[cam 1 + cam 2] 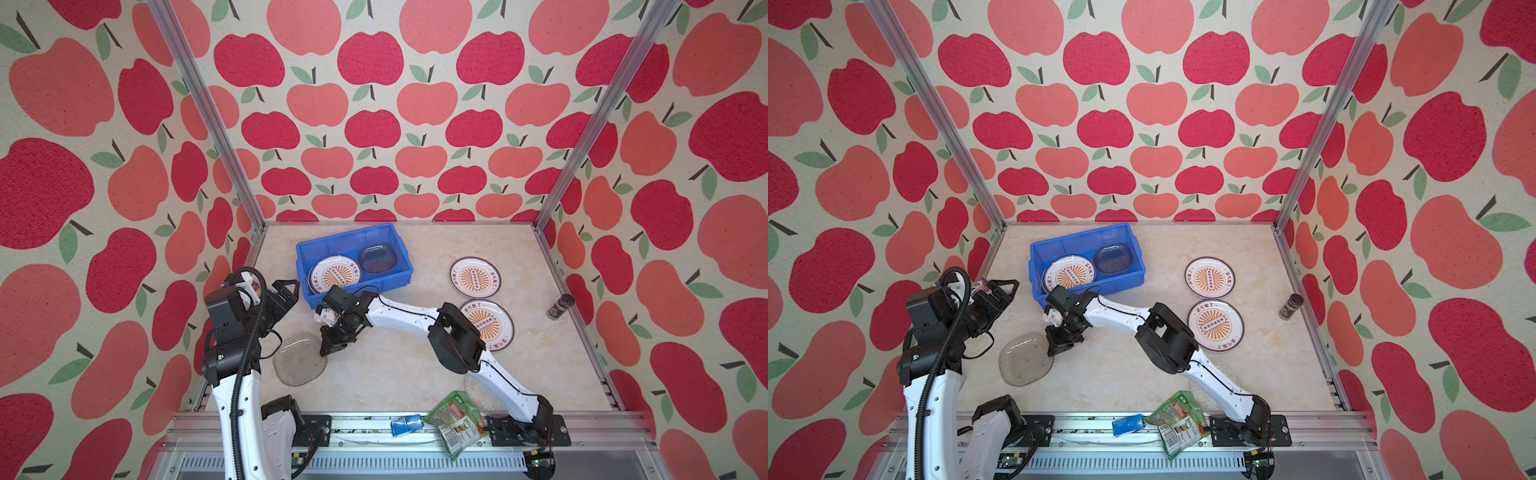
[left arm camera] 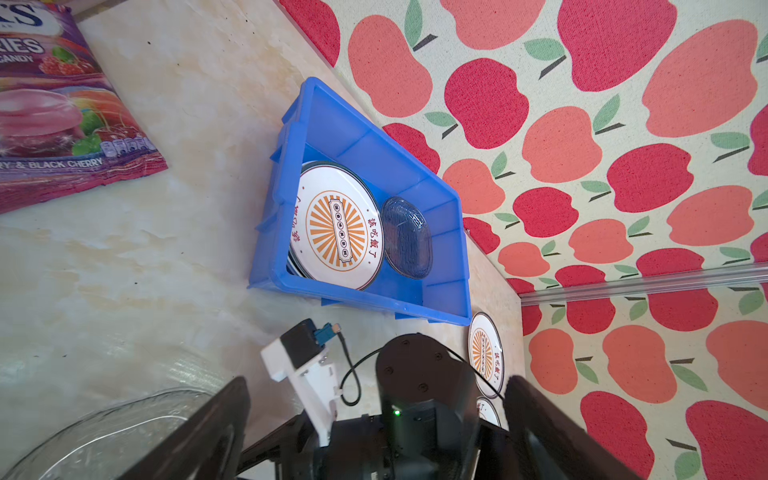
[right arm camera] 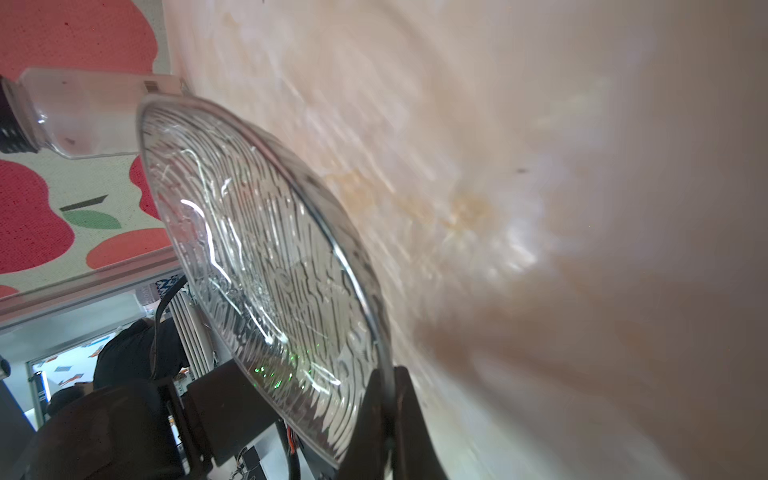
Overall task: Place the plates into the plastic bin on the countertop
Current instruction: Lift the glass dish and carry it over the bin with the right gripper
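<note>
Near the left edge of the countertop (image 1: 395, 365), forward of the plastic bin (image 1: 345, 241): my right gripper (image 1: 328, 352), arm stretched across the middle, is clamped on the rim of a clear glass plate (image 1: 299, 360). Right wrist view confirms it: both fingers (image 3: 415, 432) pressed together on the thin rim, ribbed glass fanning away from them. Plate looks tilted against the surface; whether its far rim touches down, cannot tell. My left gripper (image 1: 291, 291) hangs just beside the bin's left end, close to the left edge, fingers (image 2: 208, 428) spread wide, nothing between them. Bin sits toward the back edge, left of centre, slightly skewed. Inside: a binned sunburst plate (image 1: 336, 272) at the left end, more rims showing beneath it in the left wrist view, count unclear; a smoky glass plate (image 1: 378, 258) at the right end, touching it or just beside, cannot tell which. Toward the right edge: a rear sunburst plate (image 1: 475, 277) lying flat, and just in front of it a front sunburst plate (image 1: 494, 328), partly under my right arm. Near the front edge: a second glass plate (image 1: 478, 397), mostly hidden by that arm and a green snack bag (image 1: 455, 419). Small dark jar (image 1: 560, 306) against the right edge. Purple candy packet (image 2: 62, 104) flat on the surface near my left gripper.
</note>
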